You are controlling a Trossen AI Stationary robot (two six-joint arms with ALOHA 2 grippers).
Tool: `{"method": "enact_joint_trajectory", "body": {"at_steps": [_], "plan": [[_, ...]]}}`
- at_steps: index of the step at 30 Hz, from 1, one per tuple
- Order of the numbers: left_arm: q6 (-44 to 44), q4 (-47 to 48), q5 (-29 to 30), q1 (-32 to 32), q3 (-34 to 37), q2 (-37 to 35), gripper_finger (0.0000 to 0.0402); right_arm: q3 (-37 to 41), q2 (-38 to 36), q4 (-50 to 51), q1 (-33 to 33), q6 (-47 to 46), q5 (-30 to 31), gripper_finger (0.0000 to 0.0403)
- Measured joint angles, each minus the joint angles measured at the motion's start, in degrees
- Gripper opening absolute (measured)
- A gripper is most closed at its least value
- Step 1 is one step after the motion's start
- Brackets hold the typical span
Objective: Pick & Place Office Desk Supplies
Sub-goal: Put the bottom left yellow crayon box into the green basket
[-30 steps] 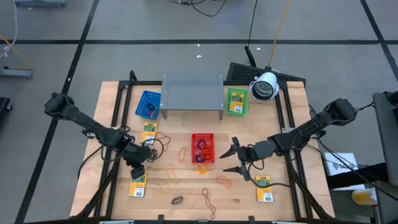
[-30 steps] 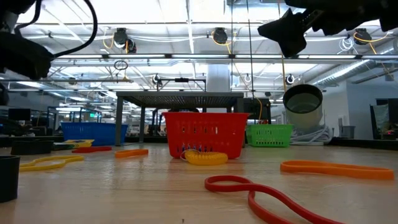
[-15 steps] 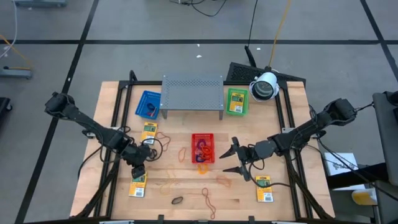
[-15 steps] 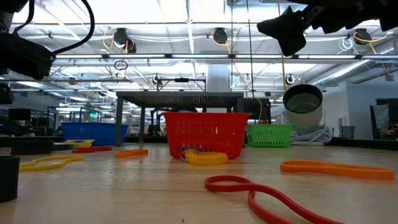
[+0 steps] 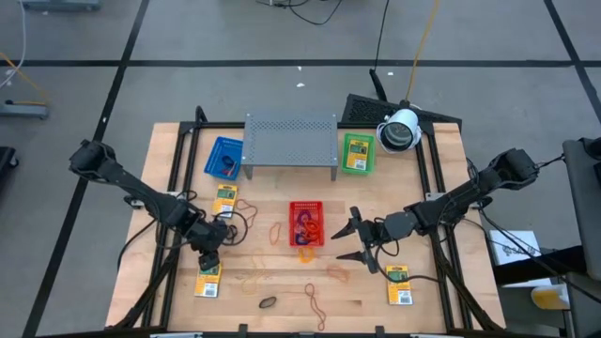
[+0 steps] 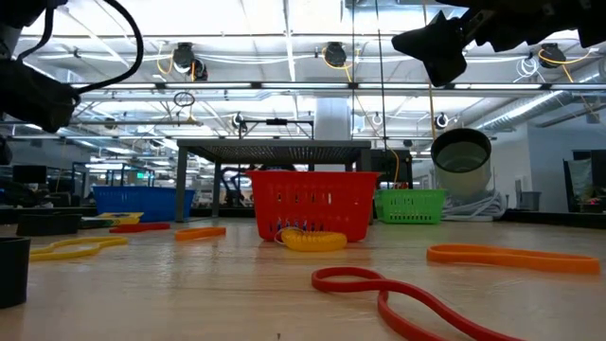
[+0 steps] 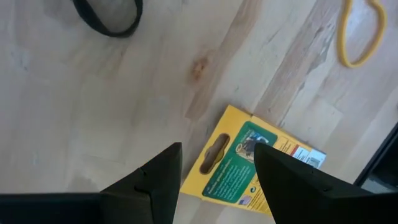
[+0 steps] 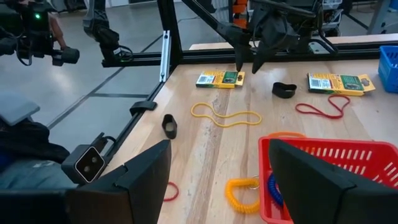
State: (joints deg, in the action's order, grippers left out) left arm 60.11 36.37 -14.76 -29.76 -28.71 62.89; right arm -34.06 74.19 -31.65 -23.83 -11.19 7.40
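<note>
The left gripper (image 5: 208, 260) is held just above the yellow-and-green packet (image 5: 208, 280) that lies near the front left corner of the wooden table (image 5: 423, 188). Its jaws are spread, and nothing is seen between them; in the left wrist view the same packet (image 7: 252, 169) is seen flat on the wood below the two dark fingers (image 7: 152, 183), with a black band (image 7: 109, 15) and a yellow loop (image 7: 359, 34) farther off.

The right gripper (image 5: 349, 241) is found just to the right of the red mesh basket (image 5: 306, 223), above the table. Its jaws are wide open and empty. In the right wrist view the basket (image 8: 329, 168) is seen close in front of it, with a yellow coil (image 8: 244, 191) at the basket's corner.

A second packet (image 5: 225, 198) is placed near the blue basket (image 5: 223, 157), a third one (image 5: 400, 284) near the front right corner, and a fourth one is seen inside the green basket (image 5: 357, 153). Rubber-band loops are scattered on the wood: an orange one (image 5: 279, 230) to the left of the red basket, a red one (image 5: 315, 305) near the front edge, a dark one (image 5: 268, 302) beside it. Some bands are seen inside the red basket and the blue one. The grey perforated rack (image 5: 291, 141) is standing between the blue and green baskets.
</note>
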Motion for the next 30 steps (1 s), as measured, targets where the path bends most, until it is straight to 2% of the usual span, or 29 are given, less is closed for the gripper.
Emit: {"method": "enact_joint_trajectory", "body": {"at_steps": [16,30], "plan": [[0.1,-0.1,-0.6,0.0,0.0,5.8,0.0209,0.0,0.0,0.2,0.0,-0.1,0.0,0.0258],[0.0,-5.2,-3.1,0.0,-0.1,10.1,0.0209,0.0,0.0,0.2,0.0,-0.1,0.0,0.0258]]}}
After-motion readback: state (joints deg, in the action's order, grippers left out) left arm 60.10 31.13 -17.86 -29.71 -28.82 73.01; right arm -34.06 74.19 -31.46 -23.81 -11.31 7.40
